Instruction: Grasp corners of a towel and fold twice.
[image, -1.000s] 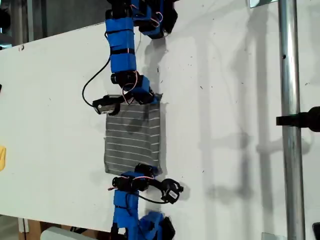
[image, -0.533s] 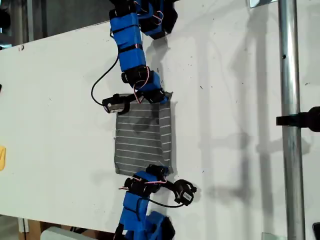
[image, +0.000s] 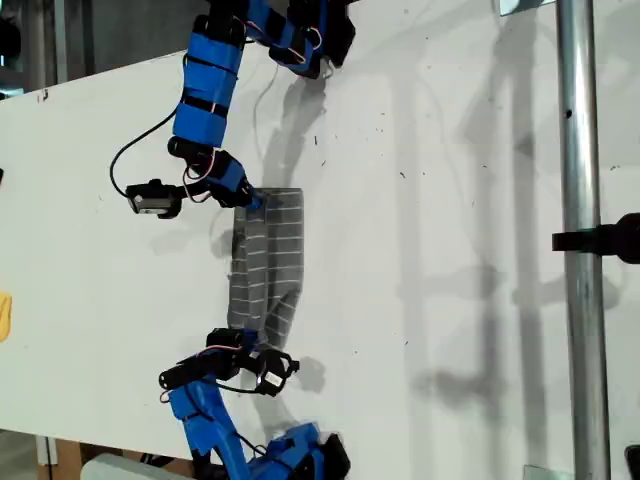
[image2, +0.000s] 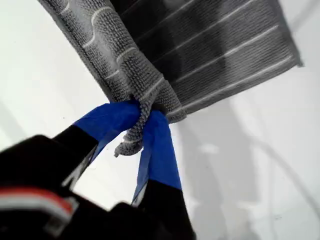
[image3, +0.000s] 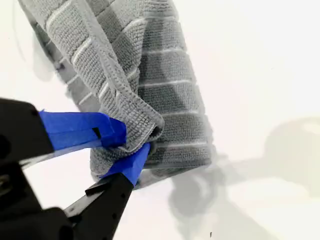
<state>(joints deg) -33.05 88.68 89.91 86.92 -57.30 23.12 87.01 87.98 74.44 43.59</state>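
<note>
The grey white-striped towel lies on the white table, partly doubled over and raised along one edge. In the exterior view an arm from the top has its gripper at the towel's upper end. A second arm from the bottom has its gripper at the lower end. The wrist views do not show which arm is which. My first gripper is shut on a bunched corner of the towel. My second gripper is shut on another corner of the towel.
A small yellow object sits at the exterior view's left edge. A vertical metal pole with a black clamp stands at that view's right. Both arm bases are at the table's top and bottom edges.
Both grippers have swung toward the exterior view's left, carrying the towel's right-hand corners up and over the cloth. The towel has gone from flat to narrower and partly folded.
</note>
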